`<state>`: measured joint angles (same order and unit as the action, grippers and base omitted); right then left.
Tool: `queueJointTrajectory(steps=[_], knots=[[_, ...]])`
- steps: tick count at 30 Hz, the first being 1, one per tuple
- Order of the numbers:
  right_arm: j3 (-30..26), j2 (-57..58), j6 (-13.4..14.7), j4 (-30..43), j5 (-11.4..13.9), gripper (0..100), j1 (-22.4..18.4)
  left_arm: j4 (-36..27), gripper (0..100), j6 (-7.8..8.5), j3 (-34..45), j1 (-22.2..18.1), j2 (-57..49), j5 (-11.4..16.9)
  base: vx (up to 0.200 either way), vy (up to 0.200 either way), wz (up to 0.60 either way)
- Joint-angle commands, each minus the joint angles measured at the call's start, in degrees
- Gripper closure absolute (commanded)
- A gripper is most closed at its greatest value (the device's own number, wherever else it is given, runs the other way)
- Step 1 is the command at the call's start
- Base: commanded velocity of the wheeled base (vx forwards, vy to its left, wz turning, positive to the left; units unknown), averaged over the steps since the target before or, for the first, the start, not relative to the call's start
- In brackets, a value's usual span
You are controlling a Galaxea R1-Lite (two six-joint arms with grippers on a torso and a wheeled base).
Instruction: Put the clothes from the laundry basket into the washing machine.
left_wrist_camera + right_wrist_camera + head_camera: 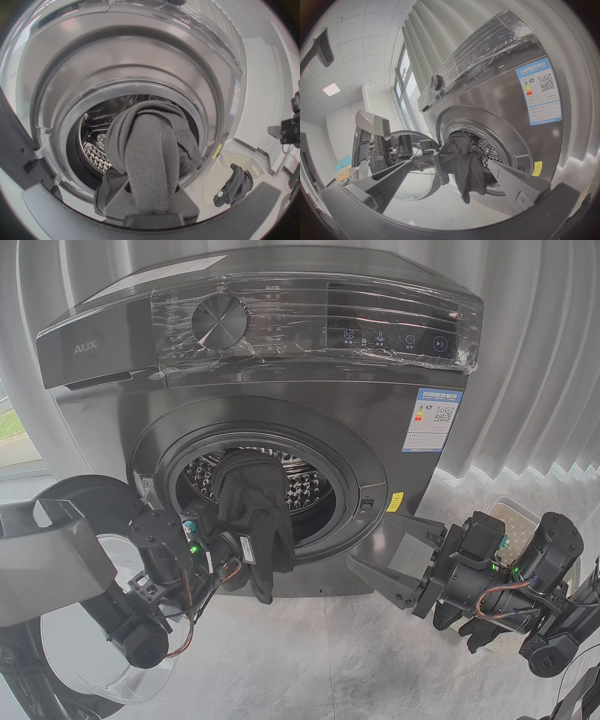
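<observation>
– So, where is the black garment (256,502)?
– In the mouth of the washing machine (375,427), pinched by your left gripper (240,534) and half hanging outside. I think you should push deeper, then release. Your right gripper (369,540) is spread wide and empty.

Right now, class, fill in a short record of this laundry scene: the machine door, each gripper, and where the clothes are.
door: swung open on the washing machine, to the robot's left
left gripper: shut on black garment, at the drum opening
black garment: partly inside the drum, its tail hanging outside over the rim
right gripper: open, empty, by the machine's lower right front
laundry basket: on the floor right of the machine, a dark garment on it
</observation>
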<state>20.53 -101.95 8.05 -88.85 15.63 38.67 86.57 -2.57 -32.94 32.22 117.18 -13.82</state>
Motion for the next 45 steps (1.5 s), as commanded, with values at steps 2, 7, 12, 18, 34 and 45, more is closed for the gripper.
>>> queueJointTrajectory(steps=[2, 7, 12, 18, 34, 45], knots=[[-0.93, -0.62, 0.04, -0.01, 0.02, 0, 0.79, -1.84, 100, -0.15, -8.11, -1.55, 7.72, 0.11, 0.000, 0.000, 0.00], [-1.46, -0.53, 0.04, -0.01, 0.10, 0, 0.62, -0.78, 100, 0.81, -4.85, -1.63, 7.63, -1.38, 0.000, 0.000, 0.00], [-1.37, -0.79, 0.04, -0.01, 0.10, 0, 0.71, -0.52, 100, 1.08, -5.91, -4.01, 8.16, -1.12, 0.000, 0.000, 0.00], [-1.37, -0.88, 0.04, -0.01, 0.10, 0, 0.71, -1.66, 100, 0.55, -10.92, -4.18, 11.50, 0.55, 0.000, 0.000, 0.00], [-1.37, -0.88, 0.13, -0.01, 0.10, 0, 0.71, -21.26, 100, -2.96, -41.24, -7.52, 23.19, 0.55, 0.000, 0.000, 0.00], [-1.46, -1.06, 0.22, -0.01, 0.19, 0, 0.71, -29.61, 100, -3.32, -59.17, -9.98, 32.77, 0.64, 0.000, 0.000, 0.00]])
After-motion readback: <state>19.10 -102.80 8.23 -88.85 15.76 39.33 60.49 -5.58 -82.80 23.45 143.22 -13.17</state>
